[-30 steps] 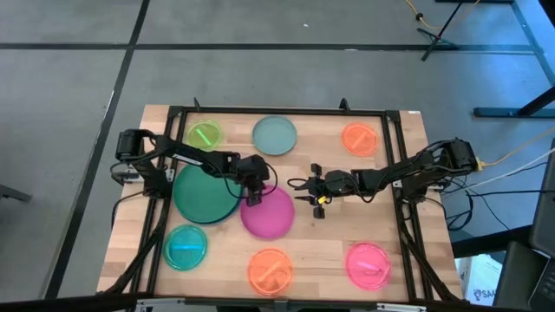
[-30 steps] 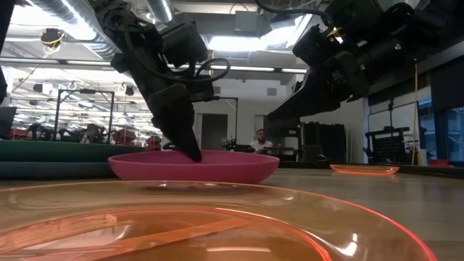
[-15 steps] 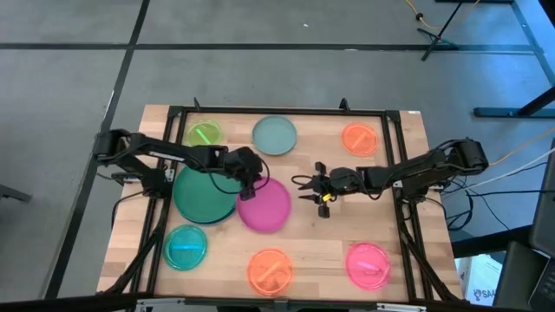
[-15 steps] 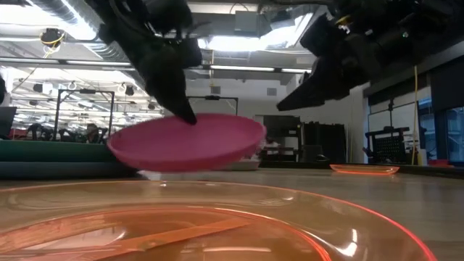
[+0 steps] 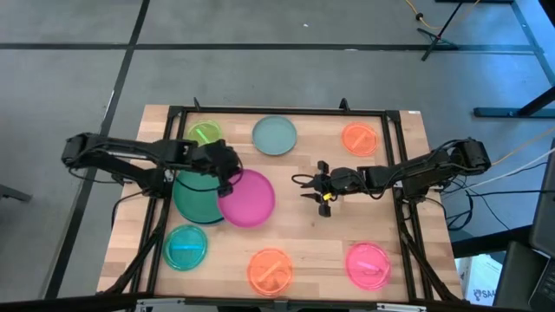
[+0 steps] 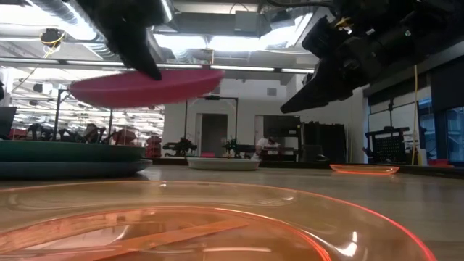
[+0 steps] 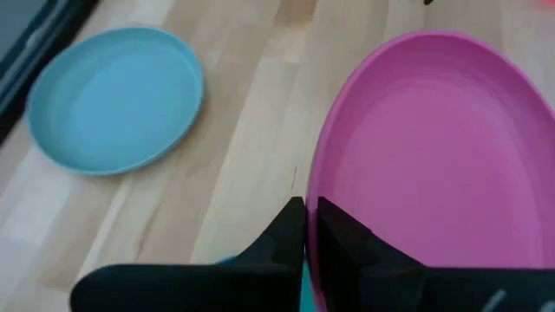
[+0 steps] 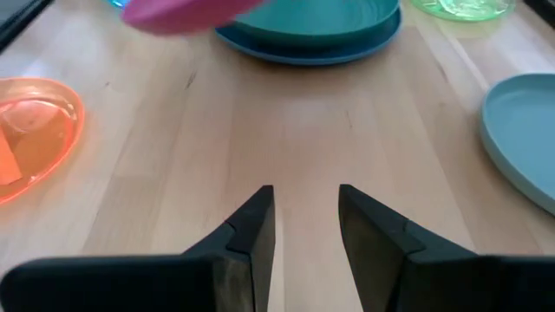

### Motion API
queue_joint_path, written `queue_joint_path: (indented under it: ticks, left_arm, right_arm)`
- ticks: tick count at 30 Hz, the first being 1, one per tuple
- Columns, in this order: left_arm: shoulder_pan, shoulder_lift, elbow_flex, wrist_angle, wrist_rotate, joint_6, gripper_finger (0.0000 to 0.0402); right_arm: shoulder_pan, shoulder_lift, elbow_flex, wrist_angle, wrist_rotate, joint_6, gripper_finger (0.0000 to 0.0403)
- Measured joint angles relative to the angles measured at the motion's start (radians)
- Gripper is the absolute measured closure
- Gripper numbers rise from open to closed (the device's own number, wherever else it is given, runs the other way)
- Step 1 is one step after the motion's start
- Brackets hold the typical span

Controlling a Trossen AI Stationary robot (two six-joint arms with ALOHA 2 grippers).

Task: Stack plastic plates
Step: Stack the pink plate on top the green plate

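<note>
The large magenta plate (image 5: pixel 249 198) is up in the air, partly over the dark green plate (image 5: pixel 195 196). The green plate lies in a blue plate (image 6: pixel 65 170) on the table. My left gripper (image 5: pixel 227 174) is shut on the magenta plate (image 6: pixel 145 85) at its left side. My right gripper (image 5: pixel 303 185) hovers open to the right of it, above bare wood, touching nothing. In the right wrist view its fingers (image 8: pixel 305 217) point toward the green plate (image 8: pixel 321 22). My left gripper (image 7: pixel 305 221) pinches the magenta plate's rim (image 7: pixel 319 186) on the side nearest the arm, one finger inside the dish and one outside. The fingers come from the table's left, slanting down. The plate is lifted clear and nearly level, reaching away from the fingers.
Single plates lie around the table: lime (image 5: pixel 205 134), pale teal (image 5: pixel 275 135) and orange (image 5: pixel 360 138) along the far side, cyan (image 5: pixel 186 247), orange (image 5: pixel 270 270) and pink (image 5: pixel 368 265) along the near side. Bare wood shows in the middle (image 5: pixel 295 225).
My left gripper has lifted the magenta plate off the table and carried it toward the table's left, from beside the green plate to partly above it. The plate tipped while rising and now hangs nearly level. My right gripper has drawn back slightly toward the right and stayed open.
</note>
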Motion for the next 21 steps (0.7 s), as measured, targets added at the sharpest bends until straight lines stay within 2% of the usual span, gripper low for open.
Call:
queue_joint_path:
  ticks: [5,14,21]
  left_arm:
    - [-0.015,-0.103,0.000,-0.102,-0.042,-0.039,0.0386]
    - [0.005,-0.180,-0.001,-0.438,-0.254,-0.241,0.0386]
    - [0.005,-0.181,-0.097,-0.503,-0.268,-0.387,0.0386]
  right_arm:
    - [0.000,0.000,0.000,0.001,0.006,0.013,0.0283]
    - [0.000,0.000,0.000,0.002,0.006,0.023,0.0283]
    - [0.000,0.001,0.000,0.002,0.009,0.023,0.0283]
